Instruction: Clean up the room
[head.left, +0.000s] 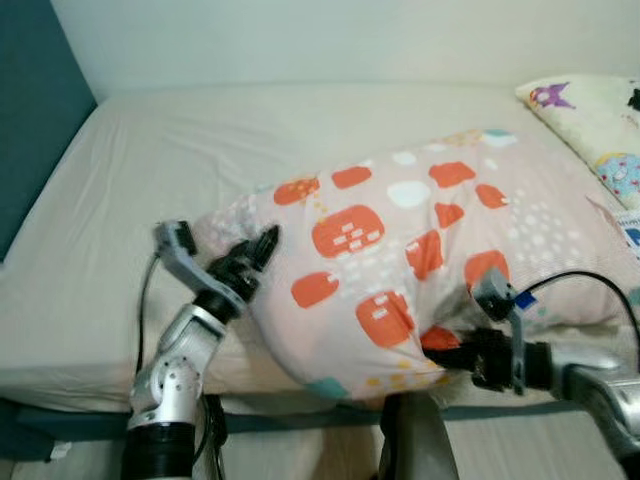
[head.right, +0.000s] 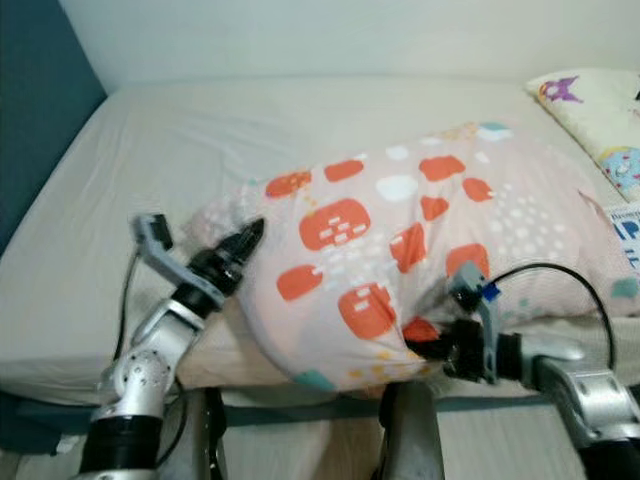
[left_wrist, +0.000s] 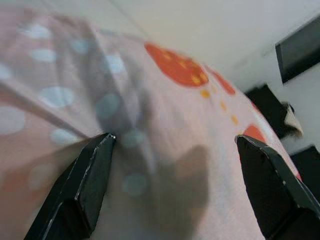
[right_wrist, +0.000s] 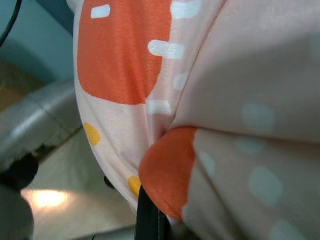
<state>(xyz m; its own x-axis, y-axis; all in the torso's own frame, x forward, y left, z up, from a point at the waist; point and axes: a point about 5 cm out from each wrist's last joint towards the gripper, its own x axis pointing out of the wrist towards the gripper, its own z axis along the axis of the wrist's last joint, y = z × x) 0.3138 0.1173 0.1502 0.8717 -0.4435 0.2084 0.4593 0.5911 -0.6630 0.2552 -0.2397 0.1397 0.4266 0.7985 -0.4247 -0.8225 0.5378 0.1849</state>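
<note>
A large pink pillow (head.left: 400, 260) with orange and white patches lies at the bed's (head.left: 150, 180) front edge. The left tool (left_wrist: 170, 150) presses against its left end, fingers spread apart. The right tool (head.left: 455, 345) pinches its lower hem closed. Another patterned pillow (head.left: 590, 120) sits far right. No writing is legible.

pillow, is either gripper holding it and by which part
The right gripper pinches the pink pillow by its near lower edge; the left gripper is open against its left end.
</note>
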